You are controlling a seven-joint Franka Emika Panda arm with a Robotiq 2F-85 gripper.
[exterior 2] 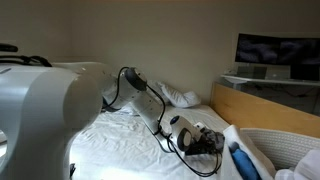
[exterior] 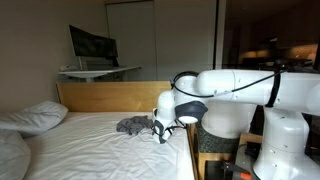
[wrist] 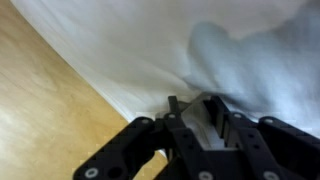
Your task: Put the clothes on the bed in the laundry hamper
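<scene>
Wrist view looks past the gripper [wrist: 195, 108] onto the white bed [wrist: 120, 50] by its wood side board [wrist: 50, 110]; whether the jaws stand apart or pinch cloth cannot be told. In an exterior view the grey garment [exterior: 131, 125] lies crumpled near the headboard [exterior: 100, 96], just beside the gripper on the side away from the arm. Its long axis runs along the headboard, and the laundry hamper [exterior 2: 295, 150] stands past the side board.

Rounded white arm [exterior: 240, 85], black cable [exterior 2: 127, 74], black fingers [wrist: 140, 142]

hand [wrist: 196, 110] bottom centre | white sheet [wrist: 130, 45] above | wood board [wrist: 40, 110] beside sheet
</scene>
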